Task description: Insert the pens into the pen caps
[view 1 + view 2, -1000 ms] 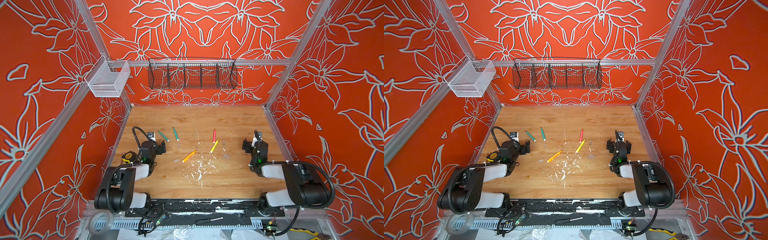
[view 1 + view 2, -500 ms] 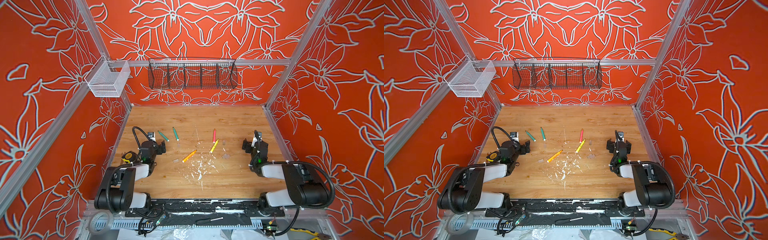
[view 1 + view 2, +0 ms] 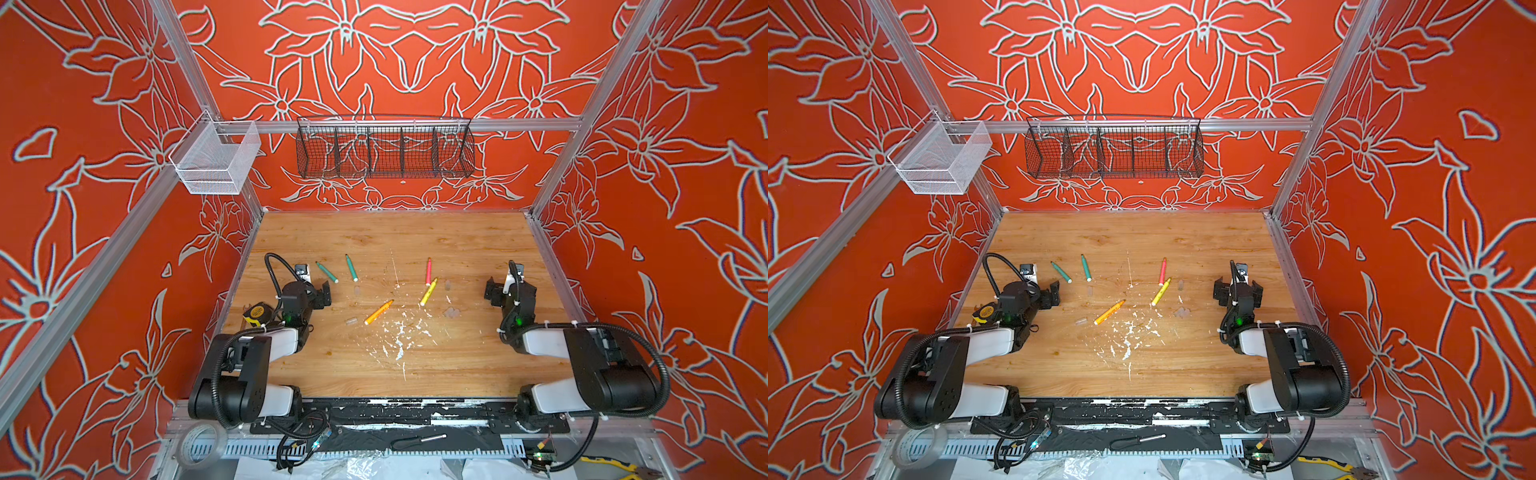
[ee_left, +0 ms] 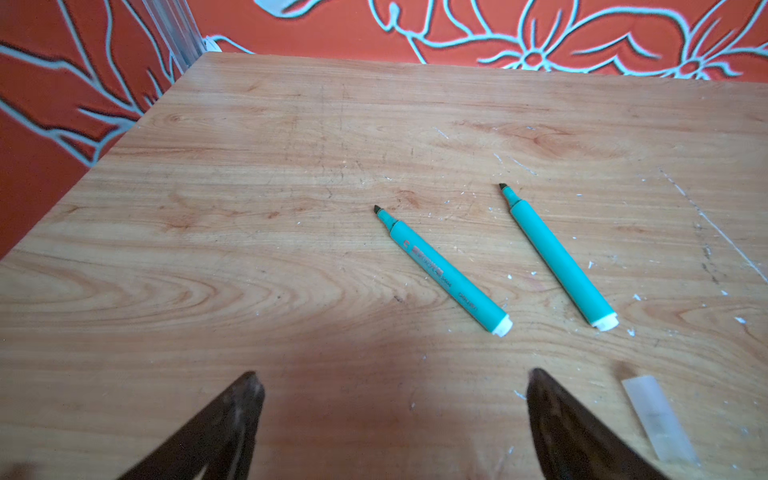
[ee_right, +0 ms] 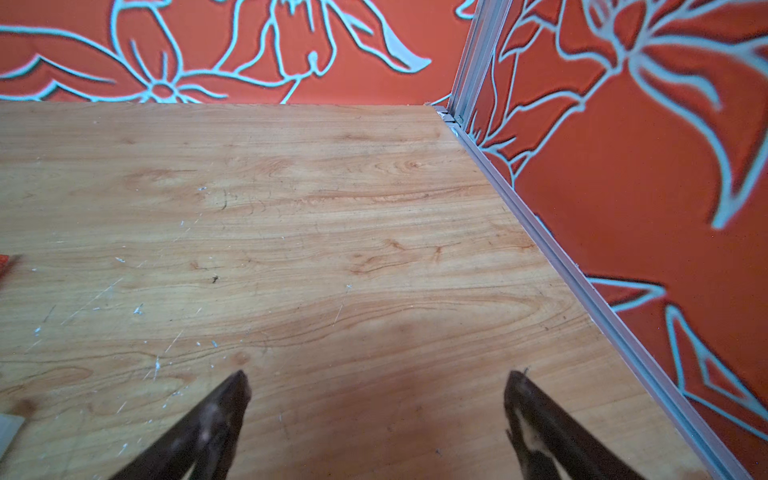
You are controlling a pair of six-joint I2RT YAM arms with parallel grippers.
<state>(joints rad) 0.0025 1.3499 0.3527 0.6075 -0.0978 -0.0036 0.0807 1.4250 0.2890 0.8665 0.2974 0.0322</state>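
1. Left gripper [image 4: 392, 382]: jaws spread wide, nothing between them, and the dark fingertips [image 4: 249, 388] hover low over bare wood, touching no pen.
2. Just ahead of those fingertips lie two teal pens [image 4: 446, 274] [image 4: 559, 257]. They are side by side but apart, with their white butt ends toward the gripper and their tips pointing away.
3. A clear pen cap [image 4: 660, 417] lies flat just beside the left gripper, on the side toward the other arm.
4. Right gripper [image 5: 378, 380]: its jaws are wide apart too. It is empty and poised over plain table, with the corner of the enclosure ahead of it.
5. Between the two grippers in both top views are the pink pen [image 3: 428, 271] and the yellow pen [image 3: 428, 291], both closer to the right gripper. The orange pen [image 3: 378, 311] sits closer to the left one, with another faint cap [image 3: 351, 321] just off its end.
6. The wooden table [image 3: 415, 365] is scuffed and has white flecks [image 3: 399, 332] scattered near the middle.
7. A yellow tape measure [image 3: 257, 313] sits behind the left gripper, by the arm.
8. The walls are orange with a floral pattern. A black wire basket [image 3: 384, 147] hangs on the far wall and a white mesh basket [image 3: 216, 164] at the left corner.
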